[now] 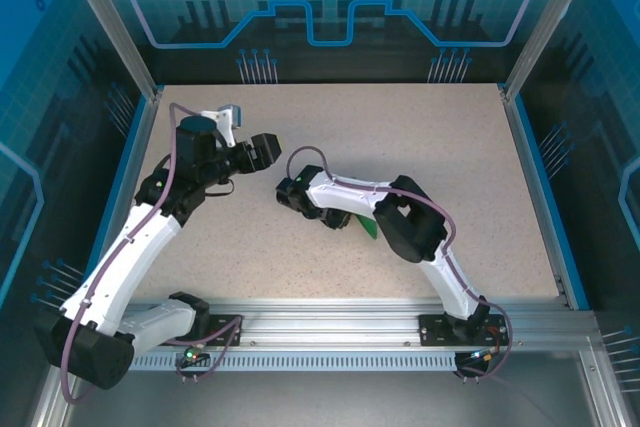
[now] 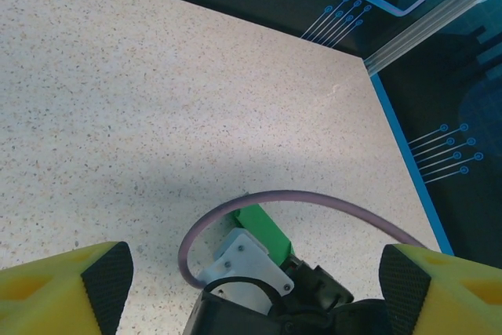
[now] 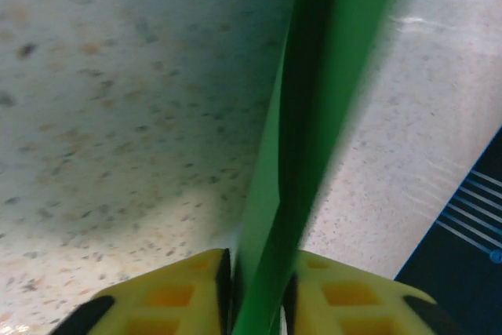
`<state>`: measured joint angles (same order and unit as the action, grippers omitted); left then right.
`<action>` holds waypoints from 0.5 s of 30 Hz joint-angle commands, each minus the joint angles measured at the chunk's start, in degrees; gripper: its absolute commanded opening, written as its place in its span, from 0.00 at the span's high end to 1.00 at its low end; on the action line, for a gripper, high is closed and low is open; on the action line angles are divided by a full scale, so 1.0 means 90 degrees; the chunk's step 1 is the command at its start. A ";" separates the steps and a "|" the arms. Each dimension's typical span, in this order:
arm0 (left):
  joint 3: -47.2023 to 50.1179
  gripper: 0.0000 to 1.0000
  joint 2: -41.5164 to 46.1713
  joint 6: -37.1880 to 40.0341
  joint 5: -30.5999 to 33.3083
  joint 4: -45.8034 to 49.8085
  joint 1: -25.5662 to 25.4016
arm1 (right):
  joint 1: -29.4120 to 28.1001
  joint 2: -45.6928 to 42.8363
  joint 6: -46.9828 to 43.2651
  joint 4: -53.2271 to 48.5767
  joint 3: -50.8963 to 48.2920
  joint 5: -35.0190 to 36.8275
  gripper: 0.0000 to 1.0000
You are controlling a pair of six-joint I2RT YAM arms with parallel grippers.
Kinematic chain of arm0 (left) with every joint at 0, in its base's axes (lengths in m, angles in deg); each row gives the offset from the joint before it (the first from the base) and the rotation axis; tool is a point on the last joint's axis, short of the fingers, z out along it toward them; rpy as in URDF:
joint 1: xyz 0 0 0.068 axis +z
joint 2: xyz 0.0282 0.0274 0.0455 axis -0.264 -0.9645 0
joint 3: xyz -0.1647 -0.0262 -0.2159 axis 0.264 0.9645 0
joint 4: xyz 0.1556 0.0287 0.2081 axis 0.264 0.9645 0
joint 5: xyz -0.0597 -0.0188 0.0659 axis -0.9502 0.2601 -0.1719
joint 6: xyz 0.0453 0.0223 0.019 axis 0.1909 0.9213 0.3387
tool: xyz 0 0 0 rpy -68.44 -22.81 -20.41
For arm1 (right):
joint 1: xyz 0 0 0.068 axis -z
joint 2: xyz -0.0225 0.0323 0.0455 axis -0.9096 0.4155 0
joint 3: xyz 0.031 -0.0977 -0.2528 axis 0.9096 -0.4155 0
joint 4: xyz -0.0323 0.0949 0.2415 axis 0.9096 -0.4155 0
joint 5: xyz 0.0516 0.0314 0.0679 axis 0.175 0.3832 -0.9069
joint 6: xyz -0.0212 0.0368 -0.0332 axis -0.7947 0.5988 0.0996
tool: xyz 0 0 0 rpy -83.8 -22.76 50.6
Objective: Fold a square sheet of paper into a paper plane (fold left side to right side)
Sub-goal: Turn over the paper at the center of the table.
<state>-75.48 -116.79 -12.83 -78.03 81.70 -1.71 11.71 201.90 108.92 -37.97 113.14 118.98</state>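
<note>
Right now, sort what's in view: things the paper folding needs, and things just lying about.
Job: green paper, between the fingers of the right gripper; left gripper, open.
Not the job: table, purple cable, metal rail.

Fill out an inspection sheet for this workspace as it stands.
Surface: speckled beige tabletop, flat, with no marks noticed.
Job's things: folded green paper, a narrow creased strip, mostly covered from above by the right arm.
Clutter: nothing seen.
Grippers: left gripper is wide open and empty, above the right arm's wrist. The right gripper has a finger close on each side of the paper; whether it is gripping cannot be told.
Cables: purple cable arcs over the right arm's wrist; similar ones run along both arms.
Surroundings: blue-patterned enclosure panels; aluminium rail at the near edge carries both bases.
</note>
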 commanded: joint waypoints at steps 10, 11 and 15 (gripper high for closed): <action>0.0187 0.11 -0.0773 -0.0670 -0.0775 0.0028 0.0317 | 0.0268 -0.2543 -0.0036 0.1500 -0.1632 -0.2593 0.27; 0.0247 0.11 -0.0902 -0.0745 -0.0926 -0.0070 0.0318 | 0.0343 -0.2906 0.0007 0.1708 -0.1898 -0.2749 0.26; 0.0563 0.14 -0.1593 -0.1183 -0.1880 -0.0797 0.0287 | 0.0897 -0.4245 0.0235 0.2664 -0.3044 -0.3203 0.23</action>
<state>-72.88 -127.30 -19.39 -86.64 79.10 0.76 16.33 169.31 109.12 -21.47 90.91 96.00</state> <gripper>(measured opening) 0.868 0.770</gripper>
